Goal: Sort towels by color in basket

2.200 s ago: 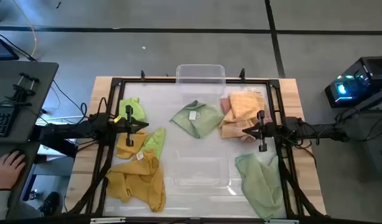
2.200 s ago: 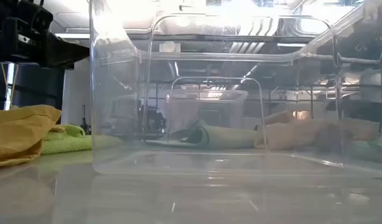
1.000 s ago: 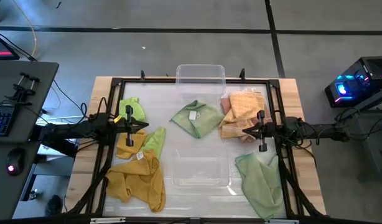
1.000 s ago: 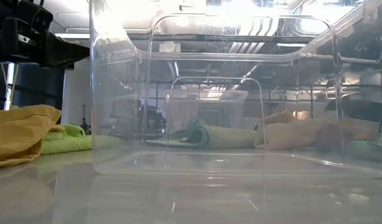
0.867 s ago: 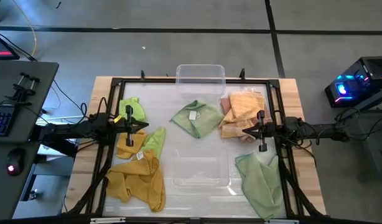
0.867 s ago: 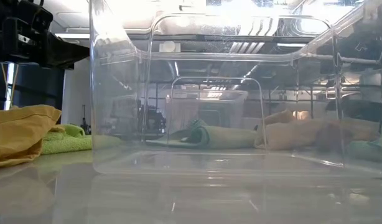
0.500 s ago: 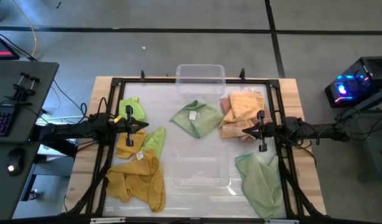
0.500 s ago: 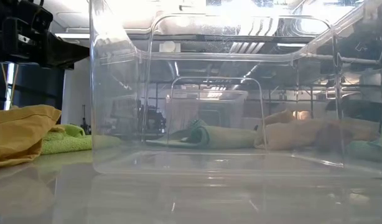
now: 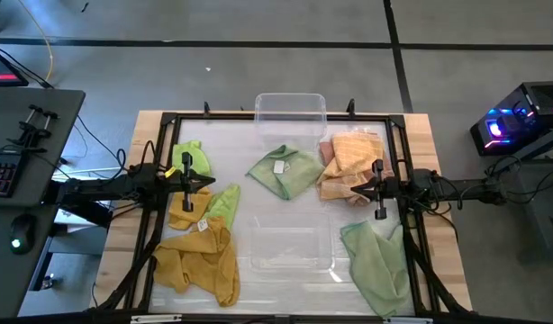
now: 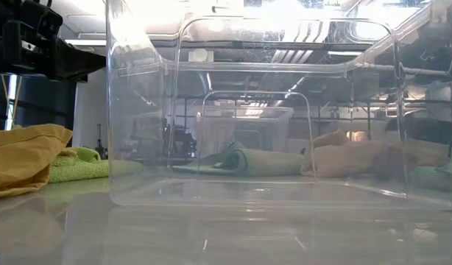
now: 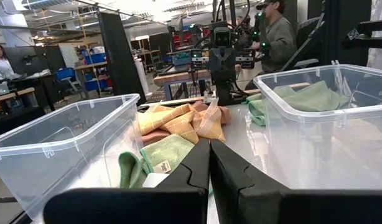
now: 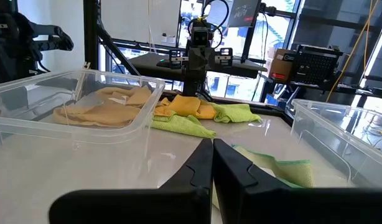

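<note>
Cloth first: mustard towels [image 9: 204,261] heaped at lower left of the high view, a pale green towel [image 9: 376,265] spread at lower right. Soft, light and limp by the look; likely to sag and drag neighbours along, so best pinched at a raised fold or free corner. Between the two heaps, a clear bin [image 9: 290,247] at lower centre, its walls an obstacle to low sweeps. Mid-frame, left gripper [image 9: 207,181] over the yellow-green pile at left, fingers pressed together on nothing; right gripper [image 9: 356,190] at the edge of the peach towels [image 9: 349,162], likewise closed and empty. Green tagged towel [image 9: 283,173] at centre, another light green towel [image 9: 188,153] at upper left. Farthest, a second clear bin [image 9: 290,106] at top centre.
</note>
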`<state>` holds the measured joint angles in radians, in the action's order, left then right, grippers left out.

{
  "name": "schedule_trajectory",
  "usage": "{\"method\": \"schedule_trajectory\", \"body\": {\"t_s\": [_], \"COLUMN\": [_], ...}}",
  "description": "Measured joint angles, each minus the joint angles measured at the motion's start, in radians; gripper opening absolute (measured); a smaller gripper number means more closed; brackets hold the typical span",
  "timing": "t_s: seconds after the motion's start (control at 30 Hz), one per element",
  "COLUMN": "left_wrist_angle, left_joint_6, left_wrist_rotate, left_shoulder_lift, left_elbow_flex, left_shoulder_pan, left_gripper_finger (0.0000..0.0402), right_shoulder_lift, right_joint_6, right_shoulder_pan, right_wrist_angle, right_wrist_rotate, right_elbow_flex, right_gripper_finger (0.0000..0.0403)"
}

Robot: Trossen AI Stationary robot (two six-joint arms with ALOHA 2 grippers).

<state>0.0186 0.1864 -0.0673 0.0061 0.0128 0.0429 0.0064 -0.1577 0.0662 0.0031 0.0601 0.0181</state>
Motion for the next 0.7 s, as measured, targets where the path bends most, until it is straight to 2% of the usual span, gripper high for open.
{"method": "schedule_trajectory", "body": {"t_s": [0.7], "left_wrist_angle": [0.000], "left_joint_6": [0.000], "left_wrist_rotate": [0.000], "left_shoulder_lift": [0.000], "left_elbow_flex": [0.000], "left_shoulder_pan": [0.000], "left_gripper_finger": [0.0001], "right_shoulder_lift": [0.000], "right_joint_6": [-0.008], "right_shoulder_pan": [-0.001], "right_wrist_angle": [0.014], "right_wrist_rotate": [0.016], "right_elbow_flex": [0.000], "right_gripper_finger": [0.0001]}}
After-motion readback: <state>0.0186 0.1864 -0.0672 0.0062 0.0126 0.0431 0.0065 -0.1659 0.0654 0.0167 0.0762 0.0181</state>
